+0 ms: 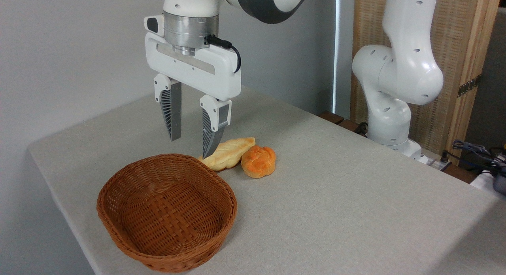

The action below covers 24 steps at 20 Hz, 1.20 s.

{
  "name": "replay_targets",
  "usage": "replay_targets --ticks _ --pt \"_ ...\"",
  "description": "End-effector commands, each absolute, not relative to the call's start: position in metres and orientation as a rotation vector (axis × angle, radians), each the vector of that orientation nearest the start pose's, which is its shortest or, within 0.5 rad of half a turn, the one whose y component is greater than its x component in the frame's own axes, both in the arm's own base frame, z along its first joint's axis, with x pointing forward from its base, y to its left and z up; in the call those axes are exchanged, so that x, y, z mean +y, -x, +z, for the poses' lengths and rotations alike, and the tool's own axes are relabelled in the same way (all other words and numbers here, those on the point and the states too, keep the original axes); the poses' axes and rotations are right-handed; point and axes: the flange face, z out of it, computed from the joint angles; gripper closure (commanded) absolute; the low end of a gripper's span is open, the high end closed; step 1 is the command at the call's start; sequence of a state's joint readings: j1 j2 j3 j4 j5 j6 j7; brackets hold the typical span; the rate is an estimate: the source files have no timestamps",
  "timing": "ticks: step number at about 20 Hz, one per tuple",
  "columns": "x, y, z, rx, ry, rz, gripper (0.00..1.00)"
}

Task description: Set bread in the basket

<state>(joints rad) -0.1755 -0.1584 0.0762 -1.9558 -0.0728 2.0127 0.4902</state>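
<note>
Right now your two-finger gripper hangs above the grey, cloth-textured table with its ribbed grey fingers spread apart, holding nothing. You can see the long, pale golden braided bread lying on the table just behind the oval reddish-brown woven wicker basket, its near end partly hidden by one fingertip. A small round orange knotted bun sits touching the loaf's right side. Your basket has low woven sides, a thick braided rim and nothing inside.
</note>
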Motion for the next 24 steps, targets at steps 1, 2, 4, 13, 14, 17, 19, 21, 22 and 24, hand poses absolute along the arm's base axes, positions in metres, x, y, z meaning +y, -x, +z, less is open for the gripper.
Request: replay_targets --ticks 1,2,4,13,14,17,19,21,22,24 --pt "-0.052 -0.538 0.57 0.879 3.017 -0.374 0.0" --pt "-0.052 -0.538 0.571 0.879 3.016 -0.376 0.0" --pt "-0.051 -0.537 0.571 0.877 3.019 -0.375 0.0" --pt "-0.051 -0.537 0.572 0.874 3.019 -0.379 0.0" --pt "-0.052 -0.537 0.571 0.877 3.019 -0.375 0.0" --pt "-0.053 -0.537 0.57 0.882 3.019 -0.37 0.0" --pt "-0.056 -0.537 0.569 0.887 3.019 -0.363 0.0" --pt "-0.063 -0.534 0.565 0.917 3.017 -0.337 0.0" --pt "-0.068 -0.532 0.561 0.932 3.021 -0.304 0.0" --pt "-0.089 -0.526 0.549 0.995 3.014 -0.256 0.0"
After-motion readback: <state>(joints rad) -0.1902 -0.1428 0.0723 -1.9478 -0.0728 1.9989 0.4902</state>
